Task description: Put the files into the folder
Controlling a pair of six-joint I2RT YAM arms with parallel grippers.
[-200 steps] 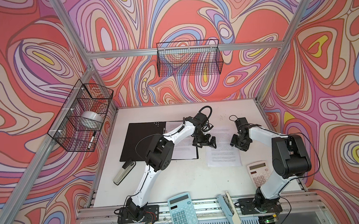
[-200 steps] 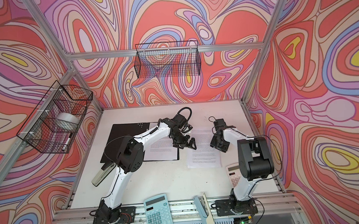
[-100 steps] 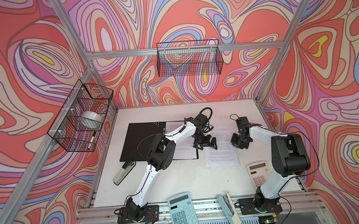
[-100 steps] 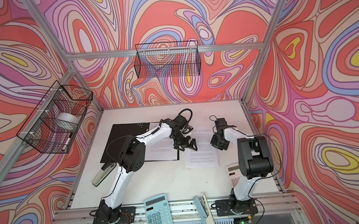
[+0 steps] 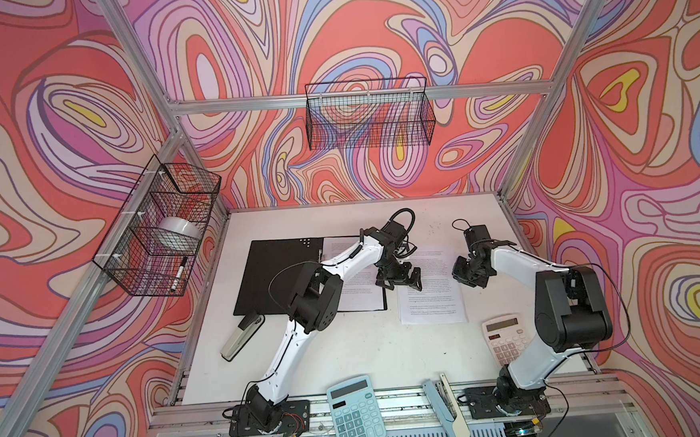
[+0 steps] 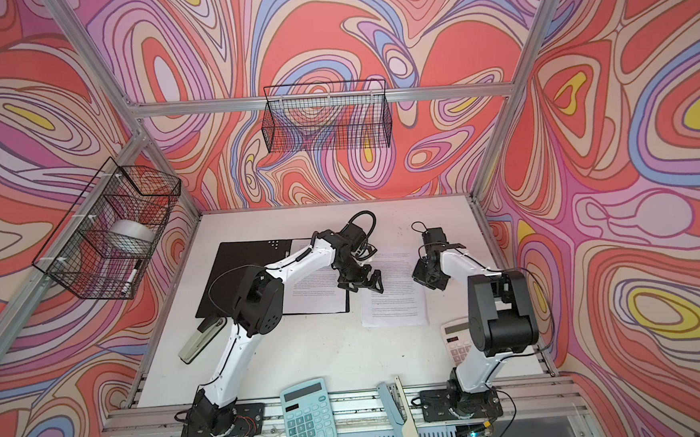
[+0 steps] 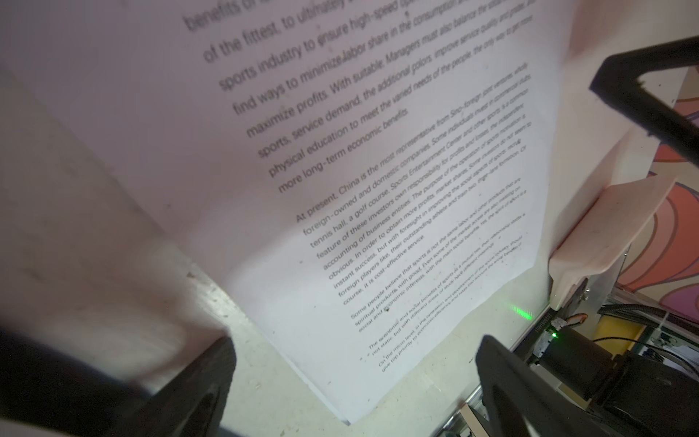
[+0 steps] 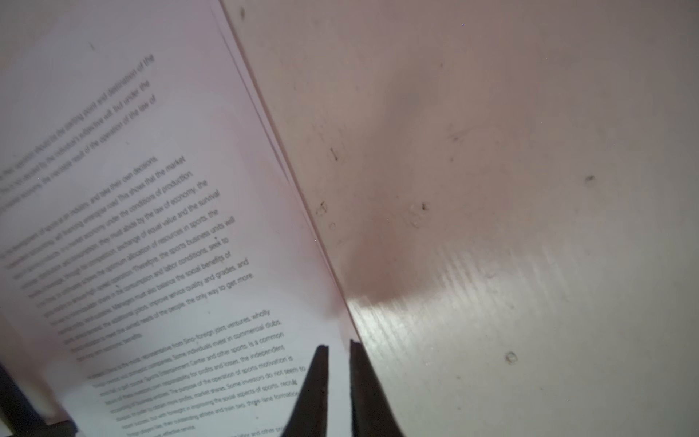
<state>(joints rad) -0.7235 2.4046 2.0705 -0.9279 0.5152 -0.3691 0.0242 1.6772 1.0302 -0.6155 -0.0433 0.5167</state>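
At the counter's (image 5: 356,344) near edge lie a teal calculator (image 5: 355,412) and blue stapler (image 5: 445,405); white calculator (image 5: 504,339) right, grey stapler (image 5: 241,336) left.

Two white-and-black robot arms: left arm (image 5: 289,348), right arm (image 5: 570,314). Two plastic calculators: a pale teal calculator (image 5: 355,410) at the front edge of the white surface (image 5: 348,348), a cream calculator (image 5: 503,339) at its right edge. Two staplers: a grey-beige stapler (image 5: 239,338), a pale blue stapler (image 5: 445,405). Two black wire baskets (both wall-hung): side basket (image 5: 135,278), back basket (image 5: 370,126). One white tape roll (image 5: 179,230). One marker pen (image 5: 179,273). One open flat black folder (image 5: 279,274). Two lots of white printed paper files (sheets too thin to count): folder files (image 5: 361,300), loose files (image 5: 432,302).
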